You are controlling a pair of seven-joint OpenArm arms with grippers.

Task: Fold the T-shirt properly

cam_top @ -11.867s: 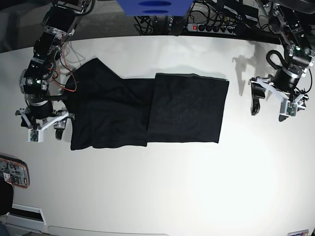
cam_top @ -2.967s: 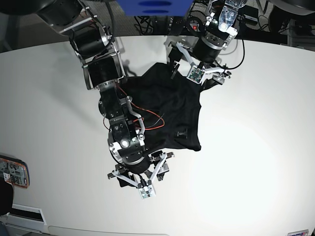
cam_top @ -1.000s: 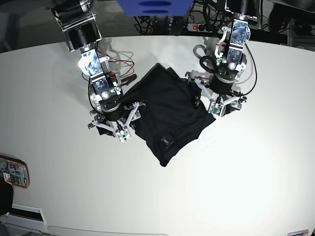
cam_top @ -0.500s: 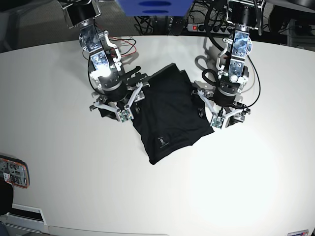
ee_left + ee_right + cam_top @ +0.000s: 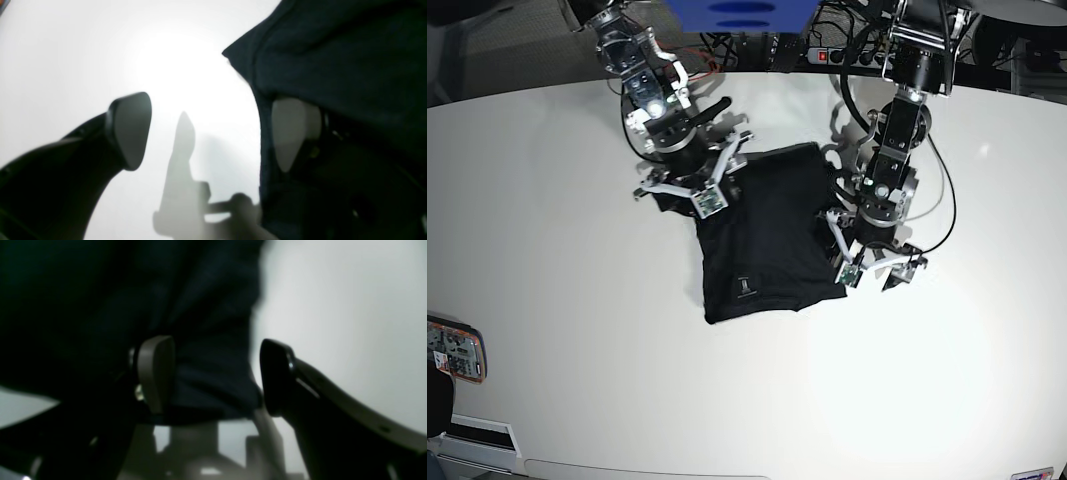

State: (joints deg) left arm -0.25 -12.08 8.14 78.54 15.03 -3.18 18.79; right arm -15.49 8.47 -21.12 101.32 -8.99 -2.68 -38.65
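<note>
shirt [image 5: 767, 235]: black, soft matte cloth, folded into a compact, roughly square block lying flat on the table; edges rounded and layered, a few shallow creases across the top.
label [image 5: 745, 287]: tiny pale mark on the shirt, close to its near hem.
table [image 5: 577, 340]: smooth, pale, slightly glossy top with a curved far edge; it carries soft shadows of both arms.
left gripper [image 5: 874, 270]: at the shirt's right edge, jaws spread wide. In the left wrist view [image 5: 213, 133] one dark, rounded finger stands over bare table, while the other pale pad [image 5: 293, 133] sits against the shirt's thick, stitched edge [image 5: 333, 66]. Cloth is beside that pad, not pinched between the two.
right gripper [image 5: 689, 190]: at the shirt's far left corner, jaws also wide. In the right wrist view [image 5: 217, 373] a fold of shirt [image 5: 206, 323] hangs in the gap between the grey pad and the glossy black finger; the view is blurred, and no squeeze on the cloth shows.
power strip [image 5: 847, 55]: beyond the table's far edge, with dark cables.
device [image 5: 452, 350]: flat, red-edged, at the table's near left rim.
</note>
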